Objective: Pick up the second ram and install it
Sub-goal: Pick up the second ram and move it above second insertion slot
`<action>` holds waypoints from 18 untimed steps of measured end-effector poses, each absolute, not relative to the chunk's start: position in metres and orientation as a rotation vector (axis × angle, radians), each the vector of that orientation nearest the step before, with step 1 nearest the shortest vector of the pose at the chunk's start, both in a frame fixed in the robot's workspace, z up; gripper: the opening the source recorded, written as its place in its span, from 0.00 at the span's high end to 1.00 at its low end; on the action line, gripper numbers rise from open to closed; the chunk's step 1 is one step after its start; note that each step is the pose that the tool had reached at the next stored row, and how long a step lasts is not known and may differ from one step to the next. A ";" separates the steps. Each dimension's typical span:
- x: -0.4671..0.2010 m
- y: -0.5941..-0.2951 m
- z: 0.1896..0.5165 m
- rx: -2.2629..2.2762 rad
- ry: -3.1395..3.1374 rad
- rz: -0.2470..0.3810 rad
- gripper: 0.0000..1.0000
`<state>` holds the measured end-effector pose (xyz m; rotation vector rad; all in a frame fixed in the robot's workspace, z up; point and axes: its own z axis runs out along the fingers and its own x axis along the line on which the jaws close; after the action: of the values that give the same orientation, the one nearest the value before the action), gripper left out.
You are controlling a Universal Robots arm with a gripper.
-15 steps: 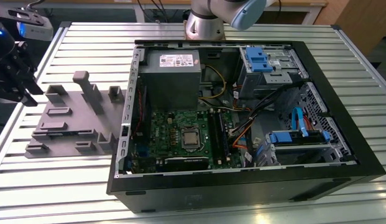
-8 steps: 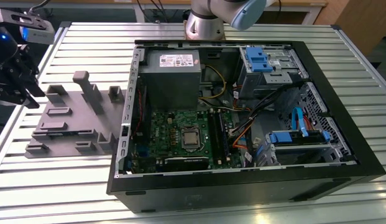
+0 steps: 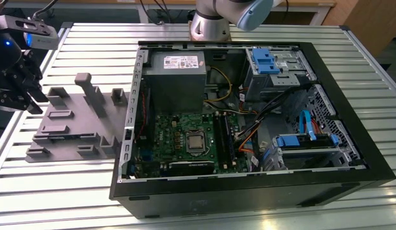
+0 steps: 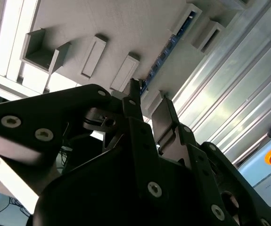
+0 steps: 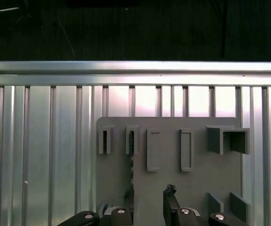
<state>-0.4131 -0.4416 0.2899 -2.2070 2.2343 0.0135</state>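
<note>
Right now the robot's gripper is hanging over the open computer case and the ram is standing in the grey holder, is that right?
Not quite. In the exterior view the gripper hangs over the grey holder, beside the open computer case, not over it. The ram is standing in the grey holder, as you said.

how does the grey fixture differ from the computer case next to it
The grey fixture is light grey; the computer case is black. The fixture is a flat plate with upright blocks; the case is a deep open box. The fixture holds the second ram on edge; the case holds a green motherboard and a power supply. Both lie on the ribbed metal table.
</note>
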 end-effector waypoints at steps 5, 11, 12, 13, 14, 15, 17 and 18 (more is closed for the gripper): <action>-0.413 -0.442 0.290 -2.207 2.234 0.013 0.62; -0.413 -0.442 0.288 -2.207 2.234 0.013 0.62; -0.413 -0.442 0.287 -2.207 2.234 0.013 0.62; -0.413 -0.442 0.286 -2.207 2.234 0.013 0.62; -0.413 -0.442 0.285 -2.207 2.234 0.013 0.62; -0.413 -0.443 0.283 -2.207 2.234 0.013 0.62; -0.413 -0.444 0.281 -2.207 2.234 0.014 0.62; -0.413 -0.445 0.279 -2.207 2.234 0.013 0.62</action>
<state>-0.4131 -0.4450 0.2793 -2.2069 2.2342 0.0135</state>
